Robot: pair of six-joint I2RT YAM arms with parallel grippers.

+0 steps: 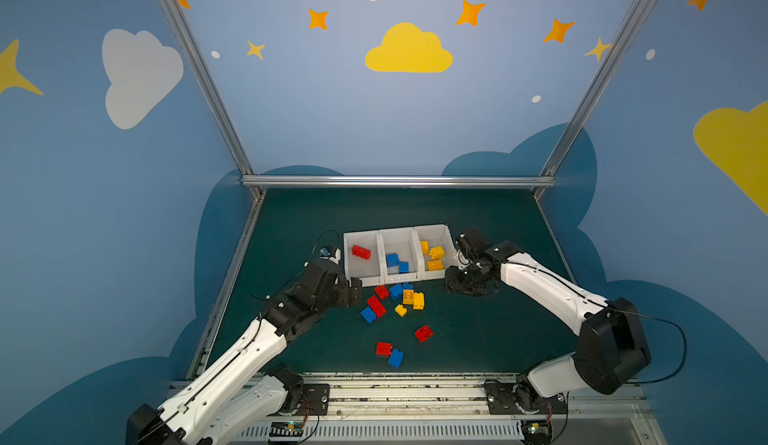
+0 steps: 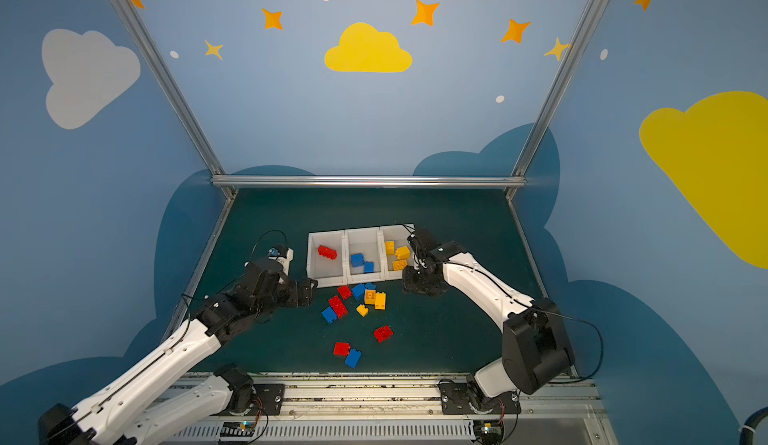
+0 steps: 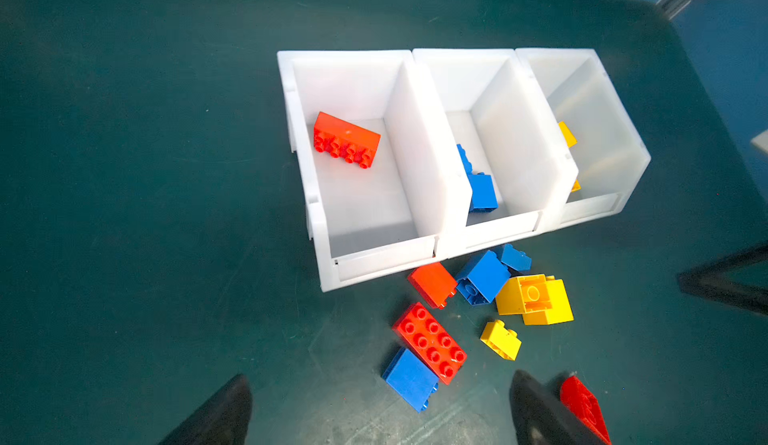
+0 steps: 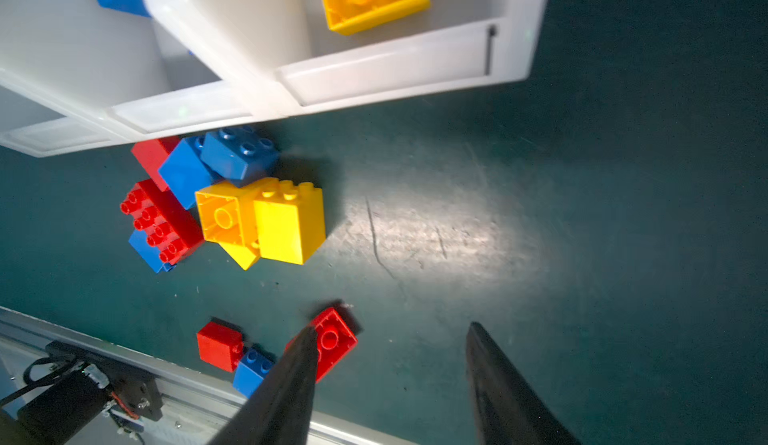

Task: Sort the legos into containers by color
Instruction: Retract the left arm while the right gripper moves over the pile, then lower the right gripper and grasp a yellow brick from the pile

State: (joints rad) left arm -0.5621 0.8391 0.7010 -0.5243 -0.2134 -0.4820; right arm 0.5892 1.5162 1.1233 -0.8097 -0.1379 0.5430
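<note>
Three white containers stand in a row: the left one [image 1: 360, 233] holds a long red lego [image 3: 346, 139], the middle one [image 1: 395, 231] blue legos [image 1: 392, 260], the right one [image 1: 432, 227] yellow legos [image 1: 435, 252]. Loose red, blue and yellow legos [image 1: 395, 301] lie clustered just in front of them. A red lego [image 1: 423, 333] and a red and blue pair [image 1: 388, 352] lie nearer the front edge. My left gripper [image 3: 381, 380] is open above the mat, left of the cluster, holding nothing. My right gripper [image 4: 391, 329] is open and empty beside the right container's front corner.
The dark green mat [image 1: 478, 339] is bounded by a metal rail [image 1: 399, 181] at the back and the arm-mount rail [image 1: 399, 384] in front. Blue walls enclose both sides.
</note>
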